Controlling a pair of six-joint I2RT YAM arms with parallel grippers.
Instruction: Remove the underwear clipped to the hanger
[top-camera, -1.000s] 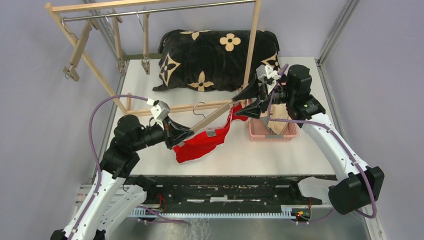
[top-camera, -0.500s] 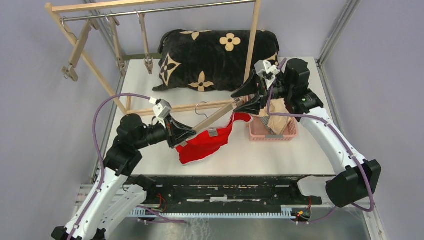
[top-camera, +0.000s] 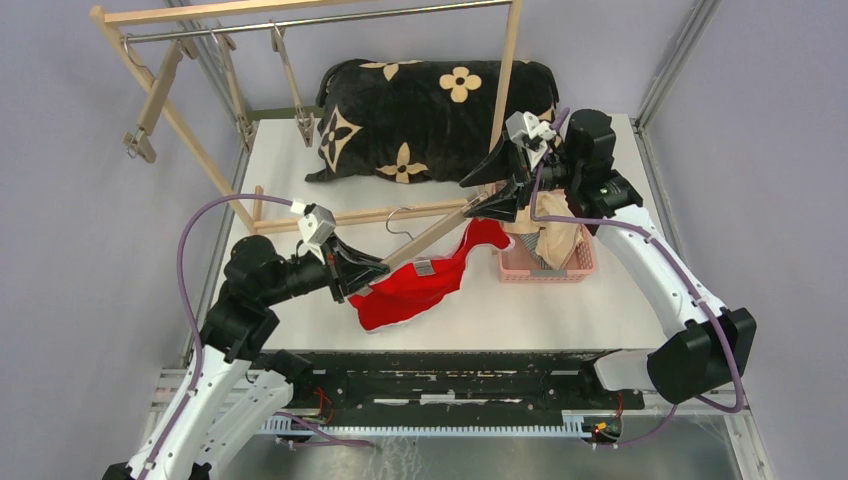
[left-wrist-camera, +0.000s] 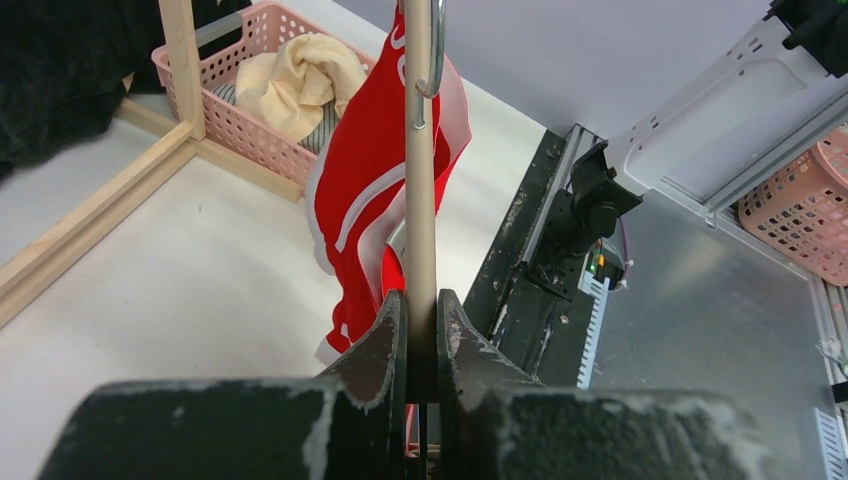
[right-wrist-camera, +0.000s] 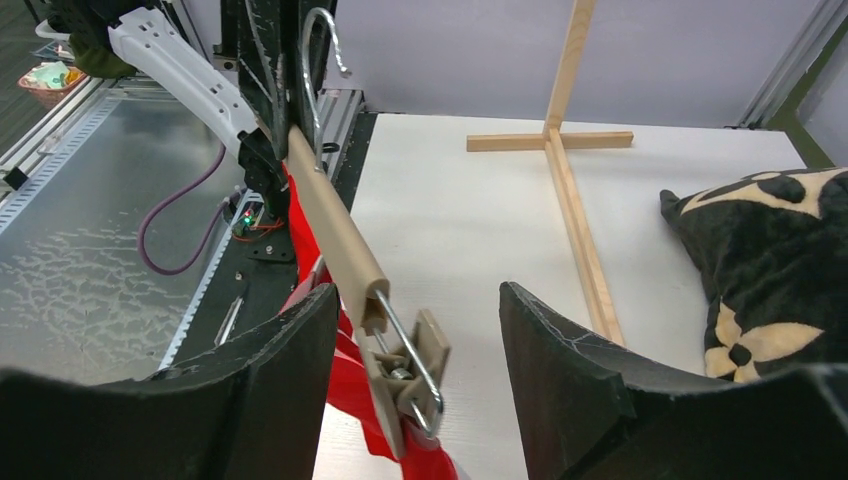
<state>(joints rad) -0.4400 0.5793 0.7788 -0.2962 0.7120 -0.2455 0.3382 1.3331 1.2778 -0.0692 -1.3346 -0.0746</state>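
at the hanger's left end the left gripper is clamped tight on the bar, and it should hold firm and level so the bar does not twist. below the hanger's middle hangs the red underwear, its upper corner apparently pinned in the clip at the hanger's right end. there the right gripper stands wide with 1 finger on each side of that clip, so it should centre on the clip's levers and squeeze squarely, freeing the cloth without pinching it.
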